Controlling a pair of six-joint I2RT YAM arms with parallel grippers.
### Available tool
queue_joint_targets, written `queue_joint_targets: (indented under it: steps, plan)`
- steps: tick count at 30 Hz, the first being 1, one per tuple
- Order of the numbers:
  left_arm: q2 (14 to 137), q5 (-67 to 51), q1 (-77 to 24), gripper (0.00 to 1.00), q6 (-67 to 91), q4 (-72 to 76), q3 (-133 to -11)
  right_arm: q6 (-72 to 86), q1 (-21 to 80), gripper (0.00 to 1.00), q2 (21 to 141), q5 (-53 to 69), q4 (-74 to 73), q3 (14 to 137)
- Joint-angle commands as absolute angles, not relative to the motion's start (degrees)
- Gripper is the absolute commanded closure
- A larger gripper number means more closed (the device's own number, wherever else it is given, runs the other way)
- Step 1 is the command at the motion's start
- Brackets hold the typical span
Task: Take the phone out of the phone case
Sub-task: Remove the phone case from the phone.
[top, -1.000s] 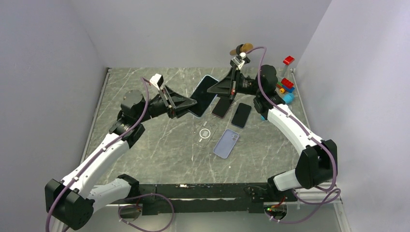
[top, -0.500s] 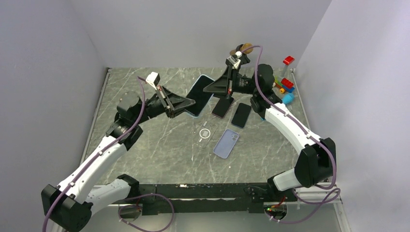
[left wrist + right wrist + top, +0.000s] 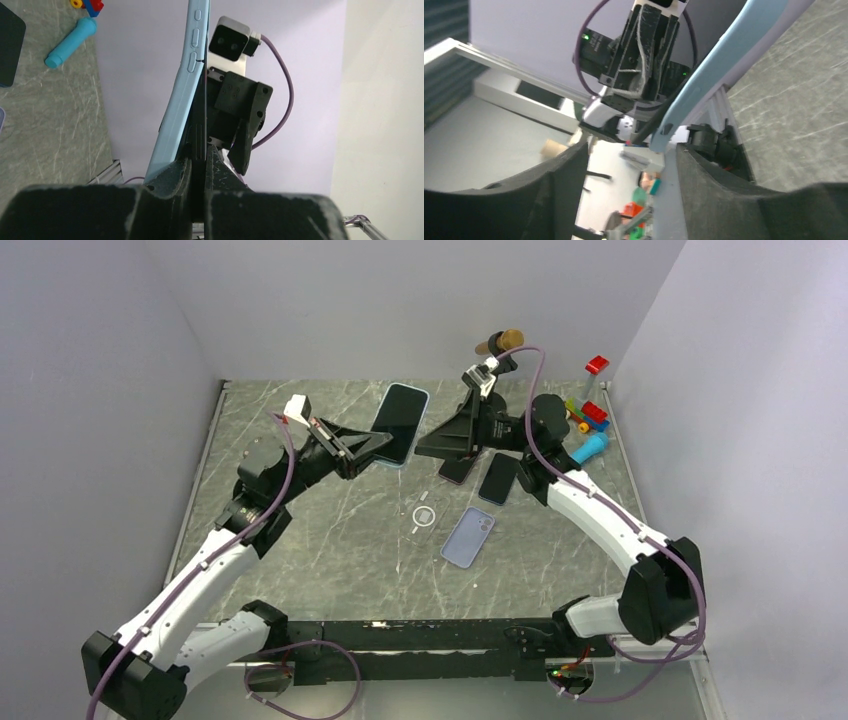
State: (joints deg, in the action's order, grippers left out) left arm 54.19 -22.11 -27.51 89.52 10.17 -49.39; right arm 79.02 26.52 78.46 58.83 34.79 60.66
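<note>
Phone (image 3: 402,415) aloft in left gripper (image 3: 384,446), long axis near-far, screen up.

Pale blue phone case (image 3: 184,102), and the phone (image 3: 399,422) shows a glossy black screen. The table (image 3: 330,530) is grey-green marble, veined white. There's a lilac case (image 3: 468,537), a red block (image 3: 597,364), a bright blue tube (image 3: 590,448).

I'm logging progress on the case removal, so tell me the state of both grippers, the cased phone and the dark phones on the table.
left gripper: shut on the cased phone.
right gripper: open, holding nothing.
cased phone: held up off the table, phone not yet out of its blue case.
dark phones: lying flat on the table.
</note>
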Motion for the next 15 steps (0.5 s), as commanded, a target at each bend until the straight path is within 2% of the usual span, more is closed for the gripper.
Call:
queue_joint_targets:
  steps: [1, 2, 3, 15]
  plan:
    - [51.45, -17.97, -27.44, 1.0, 92.14, 16.84, -51.36, 69.4, 28.17, 0.43, 74.29, 56.09, 28.26, 60.63]
    - [51.42, -17.67, -27.46, 1.0, 92.3, 17.2, -51.41, 67.89, 28.95, 0.54, 73.95, 54.89, 24.25, 61.31]
    - [51.42, -17.46, -27.49, 1.0, 92.48, 17.52, -51.48, 66.25, 29.68, 0.58, 73.81, 53.98, 21.9, 61.61]
    - [52.21, -17.84, -27.57, 1.0, 92.72, 18.15, -52.12, 65.56, 34.57, 0.63, 76.08, 50.09, 19.66, 63.72]
